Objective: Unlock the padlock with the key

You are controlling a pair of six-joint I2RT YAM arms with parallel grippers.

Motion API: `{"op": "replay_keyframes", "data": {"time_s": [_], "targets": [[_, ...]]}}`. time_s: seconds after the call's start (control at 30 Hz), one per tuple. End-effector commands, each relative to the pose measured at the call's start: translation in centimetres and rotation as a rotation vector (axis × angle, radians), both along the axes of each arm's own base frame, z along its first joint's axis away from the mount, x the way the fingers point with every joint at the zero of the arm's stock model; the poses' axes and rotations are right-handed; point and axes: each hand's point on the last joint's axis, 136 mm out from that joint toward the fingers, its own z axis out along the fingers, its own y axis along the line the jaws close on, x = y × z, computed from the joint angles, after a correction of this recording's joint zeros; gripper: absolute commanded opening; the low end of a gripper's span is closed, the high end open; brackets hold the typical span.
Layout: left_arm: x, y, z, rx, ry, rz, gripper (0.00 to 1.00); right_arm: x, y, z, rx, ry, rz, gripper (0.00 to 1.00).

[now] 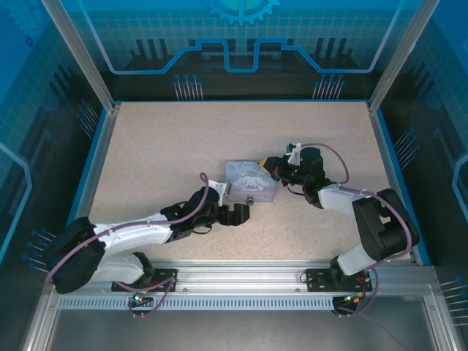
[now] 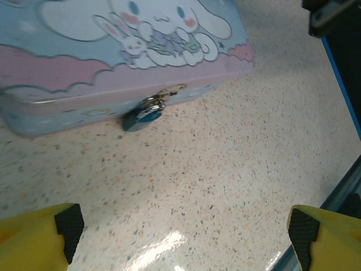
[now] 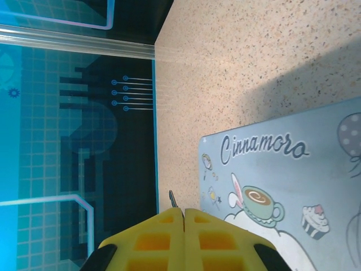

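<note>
- The left gripper [image 2: 185, 240] is found nearest the bases, its yellow fingers [image 2: 34, 240] spread wide with nothing held between them. Only bare table [image 2: 225, 186] is seen under the gap.
- It is aimed at the near side of the tin [image 2: 84, 84], a pose judged to suit steadying the lock or bracing the box.
- Just beyond, the padlock [image 2: 142, 117] is hung from the hasp on that near wall, its body lying down against the table surface. It is taken to be locked.
- A clear strip of table is left between the open fingers and the lock, so a straight approach is allowed.
- At the tin's far right corner the right gripper [image 3: 183, 213] is held with its jaws pressed together. A thin dark sliver, probably the key [image 3: 172, 199], is pinched there, though only its tip can be made out.
- The key is thus kept on the opposite side of the tin from the lock and would need to be carried round the right edge.
- Past the tin, open table is left up to the blue border [image 3: 155, 141].
</note>
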Motion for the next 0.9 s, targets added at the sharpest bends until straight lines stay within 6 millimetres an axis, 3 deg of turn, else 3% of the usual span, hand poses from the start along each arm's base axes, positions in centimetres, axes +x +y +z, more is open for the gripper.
{"op": "replay_keyframes", "data": {"time_s": [0.0,0.3,0.87], "targets": [[0.7,-1.8,-0.3,0.016,-0.112,-0.053,0.94,0.6,0.1,0.5,0.024,-0.033,0.004,0.0],[2.7,-4.3,-4.1,0.092,-0.137,-0.081,0.93,0.8,-0.1,-1.1,0.005,-0.001,-0.014,0.0],[6.6,-4.8,-6.8,0.209,-0.286,-0.008,0.91,1.3,-0.2,-2.8,-0.012,0.051,-0.021,0.0]]}}
